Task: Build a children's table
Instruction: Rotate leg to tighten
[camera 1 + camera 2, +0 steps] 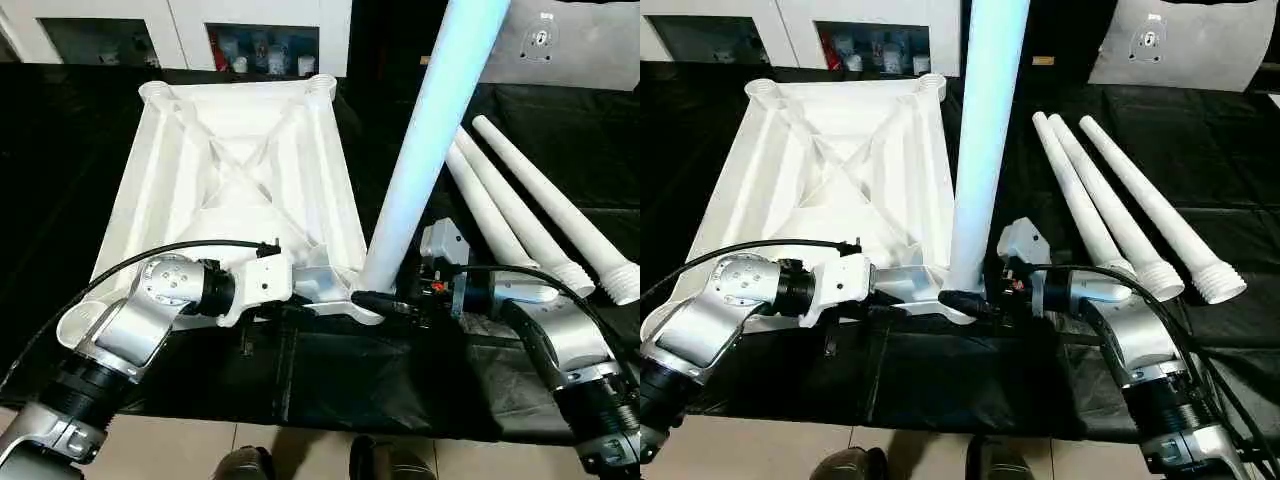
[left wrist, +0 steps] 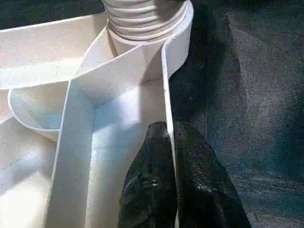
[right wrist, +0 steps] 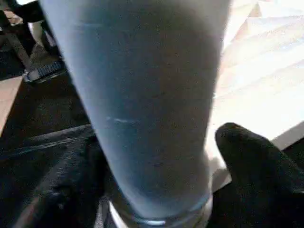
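- right gripper (image 1: 975, 303) is open around upright leg (image 1: 985, 140) at its base, long axis standing vertical in near-right corner socket
- left gripper (image 2: 173, 180) is pinching tabletop (image 1: 235, 170) near rim beside it
- three spare legs (image 1: 1130, 205) are lying farther right

Work surface draped in black sheeting (image 1: 330, 380); pale tiled floor (image 1: 300, 455) along the near edge; white cabinets (image 1: 190, 30) with glazed openings behind; a grey panel (image 1: 1180, 40) at far right.
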Available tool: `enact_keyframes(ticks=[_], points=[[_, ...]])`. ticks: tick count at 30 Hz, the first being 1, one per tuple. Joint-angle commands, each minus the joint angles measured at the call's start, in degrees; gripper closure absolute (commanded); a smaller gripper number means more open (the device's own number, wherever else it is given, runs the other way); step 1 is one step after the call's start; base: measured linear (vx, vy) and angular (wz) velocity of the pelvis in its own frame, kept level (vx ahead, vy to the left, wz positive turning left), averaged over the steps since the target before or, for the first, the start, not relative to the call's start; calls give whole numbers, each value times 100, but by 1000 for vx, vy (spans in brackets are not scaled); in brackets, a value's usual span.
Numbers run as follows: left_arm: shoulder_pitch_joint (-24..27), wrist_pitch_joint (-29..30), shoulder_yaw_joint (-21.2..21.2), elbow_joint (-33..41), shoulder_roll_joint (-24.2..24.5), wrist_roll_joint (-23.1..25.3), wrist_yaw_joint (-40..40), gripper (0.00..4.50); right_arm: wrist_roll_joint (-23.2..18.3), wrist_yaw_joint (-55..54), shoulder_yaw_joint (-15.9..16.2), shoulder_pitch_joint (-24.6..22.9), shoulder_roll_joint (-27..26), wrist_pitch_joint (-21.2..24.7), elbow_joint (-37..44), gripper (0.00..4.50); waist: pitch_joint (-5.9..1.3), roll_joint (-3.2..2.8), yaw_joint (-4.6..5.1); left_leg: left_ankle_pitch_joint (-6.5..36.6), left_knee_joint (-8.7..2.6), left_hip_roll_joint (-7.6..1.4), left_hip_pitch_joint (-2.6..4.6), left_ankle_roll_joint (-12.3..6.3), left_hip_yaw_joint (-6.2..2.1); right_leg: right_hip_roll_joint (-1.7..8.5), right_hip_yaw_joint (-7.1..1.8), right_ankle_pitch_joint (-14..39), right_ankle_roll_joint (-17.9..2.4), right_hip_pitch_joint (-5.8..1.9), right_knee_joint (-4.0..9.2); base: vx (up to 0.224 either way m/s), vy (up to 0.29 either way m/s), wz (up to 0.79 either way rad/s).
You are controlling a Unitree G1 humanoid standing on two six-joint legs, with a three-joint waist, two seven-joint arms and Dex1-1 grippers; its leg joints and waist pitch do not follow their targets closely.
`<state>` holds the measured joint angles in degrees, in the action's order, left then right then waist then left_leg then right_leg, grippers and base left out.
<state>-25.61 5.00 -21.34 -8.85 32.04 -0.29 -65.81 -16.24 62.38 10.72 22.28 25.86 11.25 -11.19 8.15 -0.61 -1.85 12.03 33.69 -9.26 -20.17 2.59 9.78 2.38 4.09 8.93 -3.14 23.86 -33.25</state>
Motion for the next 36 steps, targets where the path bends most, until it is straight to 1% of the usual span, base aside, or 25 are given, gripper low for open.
enact_keyframes(ticks=[1,3,6,7,8,11,16,19,20,21,22,23,24,25,26,27,28,29,30,31,32,33,34,35,36], points=[[77,-158,-263,30,29,106,-245,450,-5,23,-18,1,51,96,31,109,-541,14,16,-26,-297,-368,-20,-853,-103,563,-363,835,-1350,-424,269,0,0,0],[86,-166,-262,20,26,112,-239,450,-9,77,2,-5,70,133,33,126,-531,26,20,10,-297,-363,-18,-849,-98,561,-363,901,-1341,-423,280,0,0,0],[94,-176,-262,9,23,115,-229,450,-14,121,33,-14,88,156,27,135,-528,24,16,28,-298,-365,-20,-840,-98,564,-361,985,-1309,-424,289,0,0,0],[96,-177,-258,1,24,115,-224,450,-15,143,46,-18,87,174,21,160,-531,42,21,1,-295,-360,-20,-840,-97,556,-361,976,-1295,-423,282,0,0,0],[96,-178,-257,-4,24,115,-221,450,-16,153,47,-18,83,186,18,169,-529,32,17,-1,-295,-359,-18,-843,-98,556,-361,986,-1294,-421,281,0,0,0],[99,-174,-253,-11,25,116,-215,450,-13,175,73,-40,76,211,31,179,-528,43,18,-12,-292,-359,-17,-850,-95,556,-362,994,-1283,-418,284,0,0,0],[120,-57,-208,9,-14,88,-137,450,45,111,170,-147,13,339,77,185,-532,39,18,-47,-290,-359,-17,-869,-96,554,-360,949,-1292,-419,276,0,0,0],[124,374,-78,149,-200,-71,74,450,85,-203,169,-239,-132,525,144,185,-509,41,20,59,-304,-366,-7,-798,-95,562,-359,1167,-1251,-410,304,0,0,0],[115,491,-42,183,-261,-102,154,450,91,-349,140,-257,-208,569,158,185,-484,36,26,183,-316,-365,-1,-740,-92,559,-351,1407,-1214,-401,340,0,0,0],[73,804,43,268,-442,-150,405,450,130,-857,33,-296,-484,645,179,185,-467,41,34,310,-323,-367,5,-657,-89,580,-360,1681,-1162,-390,368,0,0,0],[67,842,53,278,-464,-155,437,450,135,-923,18,-301,-520,654,181,185,-453,40,33,367,-331,-363,9,-596,-96,576,-352,1842,-1121,-385,394,0,0,0],[0,1103,95,332,-609,-110,682,450,153,-1327,-71,-300,-757,733,164,185,-425,49,42,541,-340,-344,22,-490,-106,571,-337,2231,-1001,-379,441,0,0,0],[-42,1254,115,361,-691,-74,827,450,165,-1558,-123,-295,-896,778,150,185,-430,49,68,552,-350,-339,8,-404,-120,565,-333,2325,-936,-386,438,0,0,0],[-45,1266,117,363,-697,-71,837,450,165,-1575,-127,-295,-906,781,148,185,-422,47,103,638,-352,-339,20,-360,-131,570,-331,2452,-878,-372,457,0,0,0],[-233,1913,307,479,-1288,-57,1604,450,310,-2500,-225,-243,-1494,910,14,185,-413,51,125,663,-351,-337,15,-336,-125,571,-336,2471,-869,-364,459,0,0,0],[-233,1913,307,479,-1288,-57,1604,450,310,-2500,-225,-243,-1494,910,14,185,-412,50,157,659,-345,-346,21,-290,-116,568,-344,2450,-899,-350,451,0,0,0],[-287,2094,368,509,-1470,-57,1826,450,358,-2762,-244,-231,-1662,938,-23,186,-410,53,179,703,-334,-319,15,-256,-130,575,-323,2619,-845,-357,490,0,0,0],[-287,2094,368,509,-1470,-57,1826,450,358,-2762,-244,-231,-1662,938,-23,186,-417,60,183,673,-336,-295,-2,-301,-139,576,-315,2683,-761,-379,507,0,0,0],[-382,2274,434,489,-1729,22,2181,450,426,-3173,-295,-184,-1917,979,-134,186,-404,60,203,673,-339,-307,4,-351,-128,562,-331,2625,-746,-341,513,0,0,0],[-467,2462,502,480,-2001,98,2517,450,487,-3638,-395,-108,-2203,1012,-278,186,-408,58,203,692,-333,-295,12,-372,-128,561,-323,2639,-739,-336,519,0,0,0],[-542,2582,549,447,-2223,177,2808,450,572,-4042,-463,-9,-2432,1007,-445,186,-417,50,224,638,-332,-300,-3,-375,-130,572,-327,2538,-792,-346,498,0,0,0],[-542,2582,549,447,-2223,177,2808,450,572,-4042,-463,-9,-2432,1007,-445,186,-430,54,232,564,-335,-298,-19,-375,-144,564,-312,2394,-805,-365,493,0,0,0],[-607,2633,563,404,-2371,263,3027,450,645,-4327,-511,86,-2598,983,-594,186,-444,47,230,527,-330,-297,-19,-391,-141,560,-319,2279,-817,-373,475,0,0,0],[-627,2640,550,397,-2410,315,3100,450,690,-4439,-525,134,-2657,960,-665,186,-445,49,247,494,-329,-301,-26,-414,-136,561,-329,2155,-853,-366,463,0,0,0],[-644,2641,532,393,-2433,364,3158,450,732,-4527,-532,177,-2702,938,-724,186,-462,44,248,411,-315,-296,-28,-501,-127,560,-339,1829,-958,-375,433,0,0,0]])
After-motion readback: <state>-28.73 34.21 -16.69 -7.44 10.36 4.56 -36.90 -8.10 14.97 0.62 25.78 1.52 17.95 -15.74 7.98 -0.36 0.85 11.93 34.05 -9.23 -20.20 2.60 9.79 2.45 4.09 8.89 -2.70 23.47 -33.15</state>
